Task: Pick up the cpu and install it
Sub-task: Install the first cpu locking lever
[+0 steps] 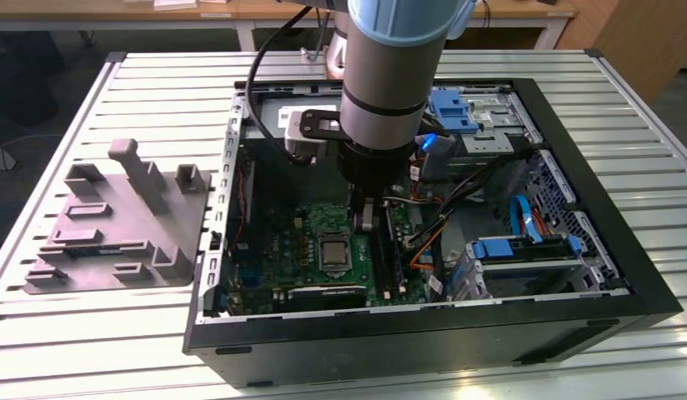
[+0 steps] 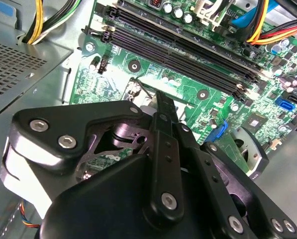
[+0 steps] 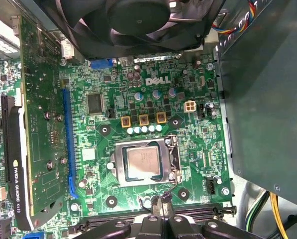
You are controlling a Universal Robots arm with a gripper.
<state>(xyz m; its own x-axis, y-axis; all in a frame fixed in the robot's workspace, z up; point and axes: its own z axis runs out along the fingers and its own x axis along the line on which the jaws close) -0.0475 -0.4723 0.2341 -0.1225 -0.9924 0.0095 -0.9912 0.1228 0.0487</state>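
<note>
Black gripper (image 2: 160, 107) fingers are pressed together with nothing between them, low over the green motherboard (image 3: 188, 149). Close beside them, the cpu (image 3: 144, 163), a small square with a pale silver top, sits in its socket (image 3: 144, 162). From above, the arm (image 1: 388, 83) reaches straight down into the open computer case (image 1: 610, 275).

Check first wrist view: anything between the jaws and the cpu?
In the first wrist view, the cpu sits in its socket frame. Between it and the gripper lie the frame's edge and a strip of green motherboard.
</note>
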